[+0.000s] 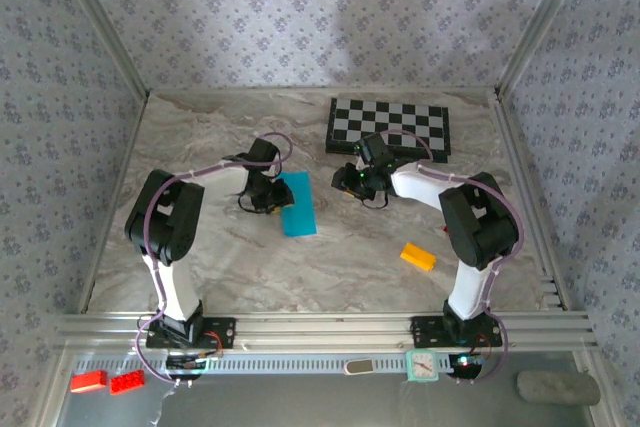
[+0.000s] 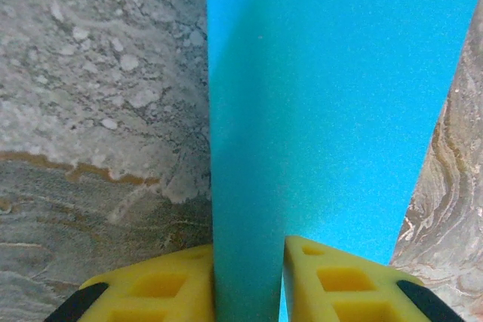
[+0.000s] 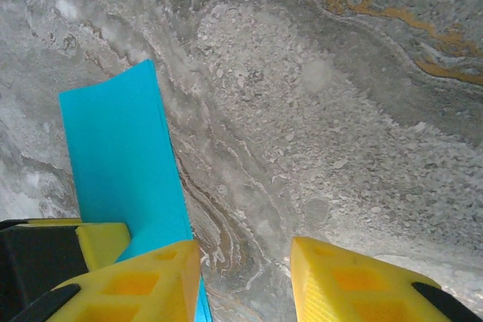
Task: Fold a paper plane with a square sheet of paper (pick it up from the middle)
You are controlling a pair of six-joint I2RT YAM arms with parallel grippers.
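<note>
Paper: the square sheet of paper (image 1: 298,204) lies on the table (image 1: 330,267) as a narrow rectangle, between the two arms and near of the chessboard (image 1: 390,127).
Done: one lengthwise fold, by the look of it.
Left: pointed nose, wings (no dart shape yet).
Left gripper (image 2: 249,250): jaws part-way apart with blue paper filling the gap; whether they pinch it cannot be told.
Right gripper (image 3: 245,250): jaws apart, holding nothing, over bare table just right of the paper.

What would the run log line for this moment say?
paper: folded narrow | left gripper: part open, at paper | right gripper: open, empty, beside paper
</note>
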